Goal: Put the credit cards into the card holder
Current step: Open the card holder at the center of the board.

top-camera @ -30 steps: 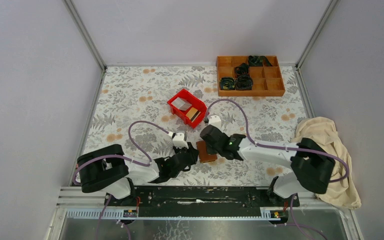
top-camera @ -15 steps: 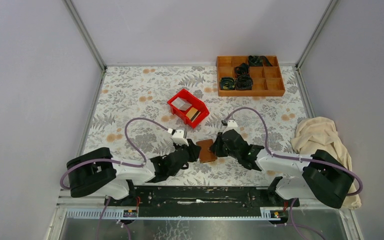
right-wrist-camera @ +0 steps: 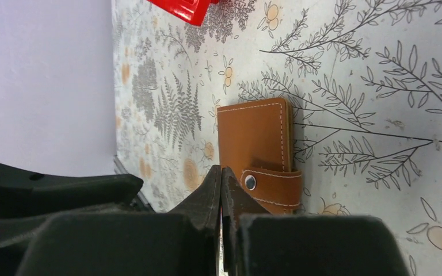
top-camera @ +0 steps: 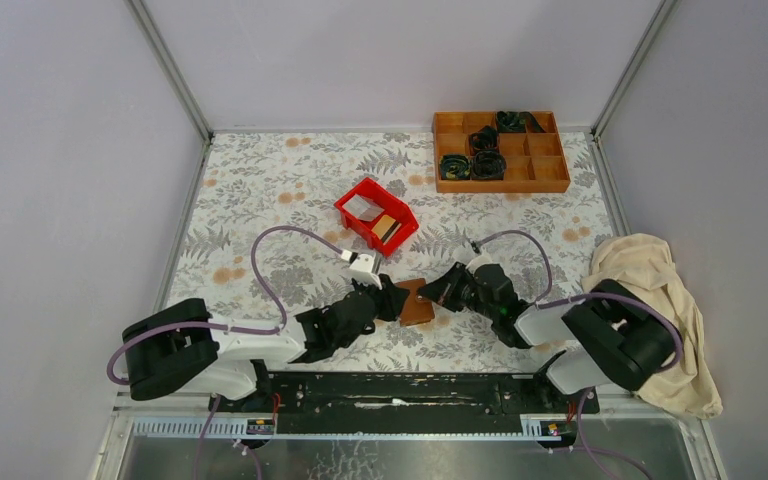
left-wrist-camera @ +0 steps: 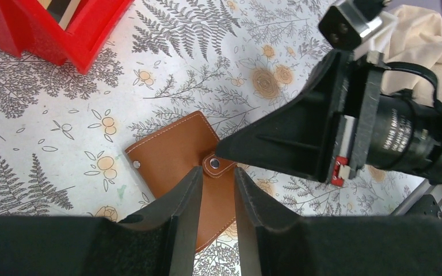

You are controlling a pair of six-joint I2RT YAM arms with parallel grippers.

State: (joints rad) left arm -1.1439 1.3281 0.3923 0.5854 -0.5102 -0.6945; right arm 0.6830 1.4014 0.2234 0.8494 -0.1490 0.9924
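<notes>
The wallet (top-camera: 415, 302) lies shut and flat on the surface between the two tools, stud side up. Its long axis runs roughly 12 to 6 o'clock in the top view, tipped a little towards 11 and 5, and the snap strap (right-wrist-camera: 270, 185) is buttoned across one long edge near its middle. The left tool (left-wrist-camera: 217, 172) hangs over it with its jaws part-way apart, one either side of the stud (left-wrist-camera: 214, 164). Whether they touch the leather I cannot tell. The right tool (right-wrist-camera: 221, 169) is closed on nothing, its tip just beside the stud. The wallet looks light and supple, likely to skid on the surface, so one tool should pin the body while the other lifts the strap's free end. The cards (top-camera: 365, 207) lie in the red bin (top-camera: 348, 212) at 11 o'clock from the wallet. They look thin, stiff and slick, so they are best taken by an edge.
</notes>
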